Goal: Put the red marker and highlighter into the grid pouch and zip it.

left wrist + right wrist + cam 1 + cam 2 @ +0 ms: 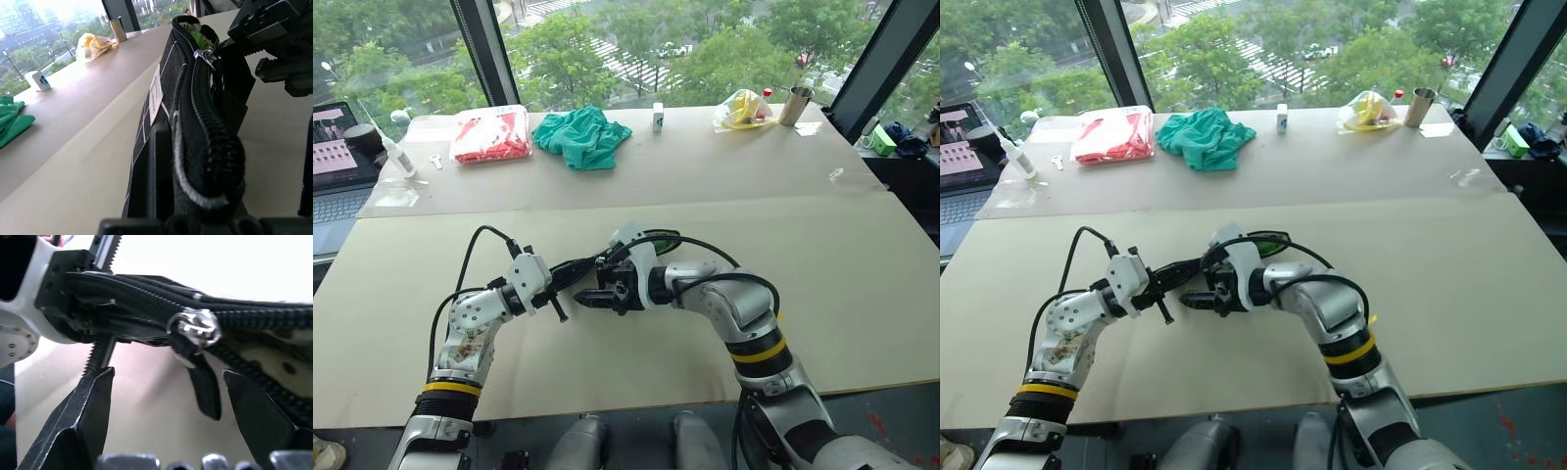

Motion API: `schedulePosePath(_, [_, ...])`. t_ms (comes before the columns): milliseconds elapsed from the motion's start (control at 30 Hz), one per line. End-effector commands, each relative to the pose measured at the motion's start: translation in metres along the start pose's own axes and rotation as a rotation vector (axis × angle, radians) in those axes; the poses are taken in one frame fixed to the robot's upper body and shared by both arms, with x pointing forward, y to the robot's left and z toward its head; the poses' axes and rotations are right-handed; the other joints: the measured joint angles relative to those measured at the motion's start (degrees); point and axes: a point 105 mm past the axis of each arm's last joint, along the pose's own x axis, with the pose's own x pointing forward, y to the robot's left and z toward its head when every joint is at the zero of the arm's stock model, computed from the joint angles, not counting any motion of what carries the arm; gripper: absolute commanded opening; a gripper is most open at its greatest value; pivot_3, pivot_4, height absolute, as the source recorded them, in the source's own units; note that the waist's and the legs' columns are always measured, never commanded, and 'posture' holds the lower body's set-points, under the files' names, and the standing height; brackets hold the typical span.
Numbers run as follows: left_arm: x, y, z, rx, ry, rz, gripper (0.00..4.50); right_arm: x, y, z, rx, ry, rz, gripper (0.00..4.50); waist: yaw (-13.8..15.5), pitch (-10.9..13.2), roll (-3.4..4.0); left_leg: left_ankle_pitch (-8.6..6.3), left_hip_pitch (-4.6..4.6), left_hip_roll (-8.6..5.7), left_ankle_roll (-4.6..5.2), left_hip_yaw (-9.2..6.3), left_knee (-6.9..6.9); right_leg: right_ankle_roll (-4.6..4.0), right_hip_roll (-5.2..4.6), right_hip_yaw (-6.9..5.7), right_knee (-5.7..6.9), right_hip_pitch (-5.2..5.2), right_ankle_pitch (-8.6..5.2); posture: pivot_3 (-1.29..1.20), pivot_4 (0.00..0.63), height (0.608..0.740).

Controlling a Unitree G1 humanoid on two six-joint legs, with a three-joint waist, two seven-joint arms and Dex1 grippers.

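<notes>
Black fabric of the grid pouch, crossed by thin white lines and bearing a small white label, is pinched at one end by the left gripper, which holds it above the pale tabletop. Its zipper is partly open, and the green patterned lining shows inside at the far end. Just right of it, the right gripper stands spread, its fingers flanking the silver zipper slider and black pull strap.

Left gripper clamped, right gripper agape
</notes>
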Motion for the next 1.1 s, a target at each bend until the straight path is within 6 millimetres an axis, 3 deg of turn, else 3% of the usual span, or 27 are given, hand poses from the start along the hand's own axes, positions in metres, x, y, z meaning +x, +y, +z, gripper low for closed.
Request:
schedulePosePath(33, [0.003, 0.003, 0.012, 0.032, -0.043, 0.004, 0.00, -0.002, 0.002, 0.014, -0.052, -0.049, -0.005, 3.41, -0.1, 0.0, 0.00, 0.00, 0.00, 0.00, 0.00, 0.00, 0.00, 0.00, 0.00, 0.00, 0.01, -0.02, 0.00, 0.00, 0.150, 0.740])
schedulePosePath(367, [0.003, 0.004, 0.012, 0.037, -0.041, 0.003, 0.00, -0.010, -0.007, 0.019, -0.084, -0.070, -0.035, 0.08, -0.5, 0.0, 0.00, 0.00, 0.00, 0.02, 0.00, 0.00, -0.03, 0.00, 0.01, -0.02, 0.01, -0.03, 0.00, 0.00, 0.150, 0.740])
schedulePosePath(567, [0.001, 0.005, 0.011, 0.039, -0.036, 0.008, 0.00, -0.017, 0.001, 0.018, -0.097, -0.075, 0.005, 0.08, -0.7, 0.0, 0.00, 0.00, 0.00, 0.02, 0.00, -0.01, -0.03, 0.00, 0.01, -0.02, 0.02, -0.03, 0.00, 0.00, 0.150, 0.740])
schedulePosePath(667, [0.000, 0.005, 0.010, 0.041, -0.032, 0.012, 0.00, -0.042, 0.010, 0.019, -0.182, -0.078, 0.055, 0.08, -0.5, 0.0, 0.00, 0.00, -0.02, 0.01, 0.00, -0.04, -0.03, 0.00, 0.00, -0.04, 0.00, -0.03, 0.00, 0.00, 0.150, 0.740])
schedulePosePath(800, [-0.002, 0.005, 0.010, 0.044, -0.028, 0.015, 0.00, -0.092, 0.008, 0.014, -0.390, -0.045, 0.045, 0.08, 0.1, 0.0, 0.00, -0.06, -0.02, -0.01, 0.09, -0.03, 0.00, 0.01, -0.01, -0.09, -0.08, 0.03, 0.00, 0.00, 0.150, 0.740])
schedulePosePath(867, [-0.003, 0.004, 0.009, 0.045, -0.026, 0.014, 0.00, -0.114, -0.002, 0.004, -0.486, 0.030, 0.002, 0.08, 0.3, 0.0, -0.01, -0.21, -0.05, -0.02, 0.36, -0.02, 0.01, 0.01, -0.02, -0.13, -0.11, 0.04, 0.00, 0.00, 0.150, 0.740])
schedulePosePath(1000, [-0.004, 0.003, 0.008, 0.047, -0.023, 0.009, 0.00, -0.154, -0.058, -0.005, -0.615, 0.192, -0.260, 0.08, 0.1, 0.0, -0.02, -0.21, 0.02, 0.02, 0.36, 0.03, 0.03, 0.01, -0.02, -0.19, -0.12, 0.11, 0.00, 0.00, 0.150, 0.740])
schedulePosePath(1100, [-0.004, 0.004, 0.008, 0.048, -0.021, 0.006, 0.00, -0.177, -0.087, -0.009, -0.679, 0.279, -0.369, 0.08, 0.2, 0.0, -0.02, -0.22, 0.08, 0.05, 0.38, 0.13, 0.00, -0.02, -0.02, -0.20, -0.09, 0.12, 0.01, 0.00, 0.150, 0.740])
